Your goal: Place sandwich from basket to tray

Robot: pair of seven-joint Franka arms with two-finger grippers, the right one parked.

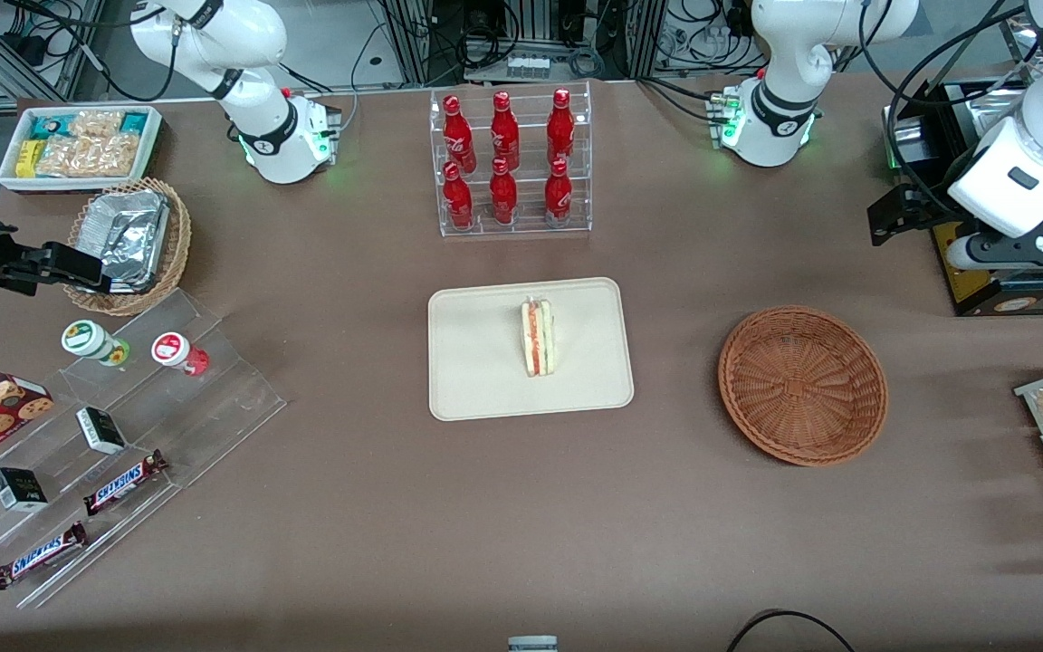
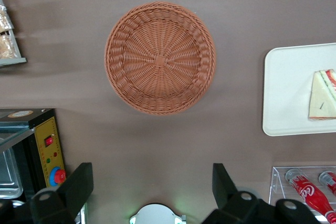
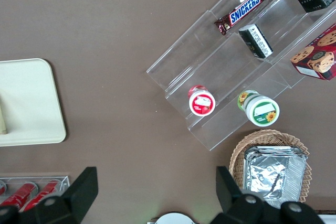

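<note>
Sandwich point(image 1: 538, 338) stands on its edge on the tray point(image 1: 485, 380), filling stripes facing up, and the basket point(image 1: 802, 385) sits bare well apart, toward the working arm's end. Gripper point(image 2: 152, 187) hangs high near that basket, fingers point(image 2: 79, 184) spread wide, holding nothing. Risk now, I'd say: that upright wedge toppling if the table or tray gets jolted.

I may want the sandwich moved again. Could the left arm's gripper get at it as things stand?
Probably yes. The sandwich lies alone on the tray, nothing over it; the gripper hangs open, high above the table beside the empty basket.
</note>
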